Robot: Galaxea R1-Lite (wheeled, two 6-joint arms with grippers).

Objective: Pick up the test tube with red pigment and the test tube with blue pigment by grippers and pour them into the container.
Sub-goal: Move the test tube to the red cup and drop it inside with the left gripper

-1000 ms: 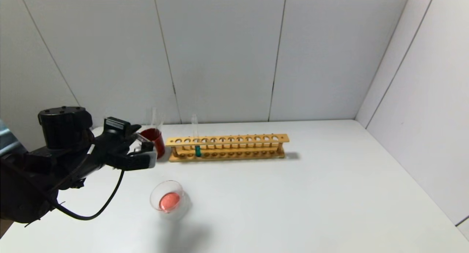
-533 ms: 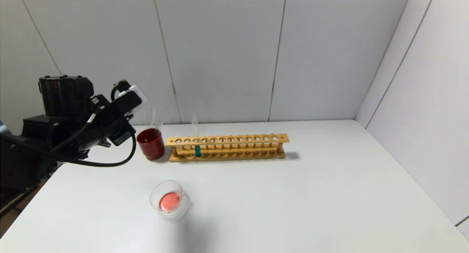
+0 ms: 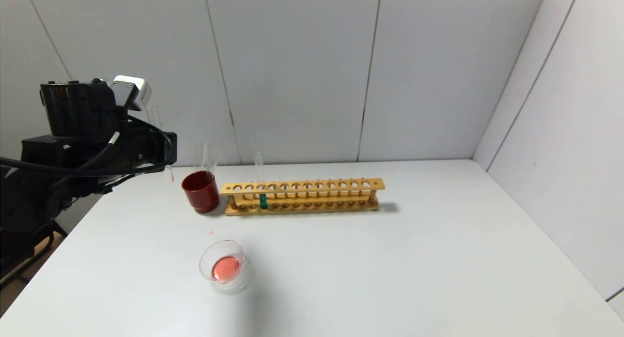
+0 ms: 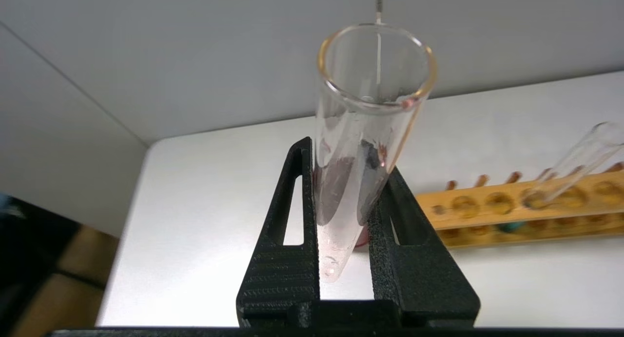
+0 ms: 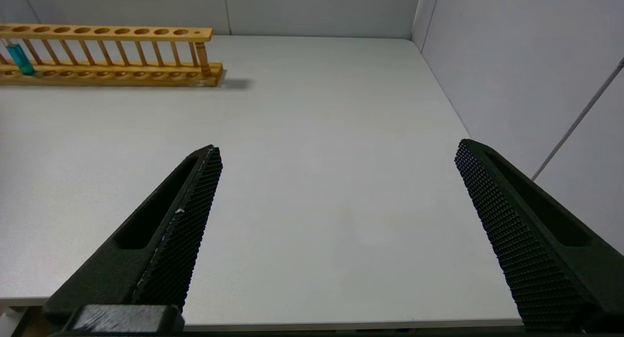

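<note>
One test tube with red pigment (image 4: 358,151) sits clamped in our left gripper (image 4: 343,215), and it is all but empty now: only a pink film clings to the glass, with a reddish trace at the lip. A second ago the left gripper hung a little lower, well above the desk; since then it has risen, turning the tube mouth-up. We judge the red pour finished, since the container, near the front edge left of centre, holds a pool of orange-red liquid. A small reddish speck (image 3: 211,232) lies on the desk between cup and container, possibly a drip.

One test tube with blue pigment (image 3: 262,186) stands in the wooden rack (image 3: 302,196) along the rear edge, toward the rack's left end, teal liquid untouched. That half of the task remains.

Our right gripper (image 5: 336,229) is spread wide and holds nothing, hovering over the bare right side of the desk, well apart from the rack.

Counting: two pigment tubes, one container, one red cup with at least one clear tube standing in it, though we cannot tell exactly how many, and one rack with a long row of holes, all vacant but one.
</note>
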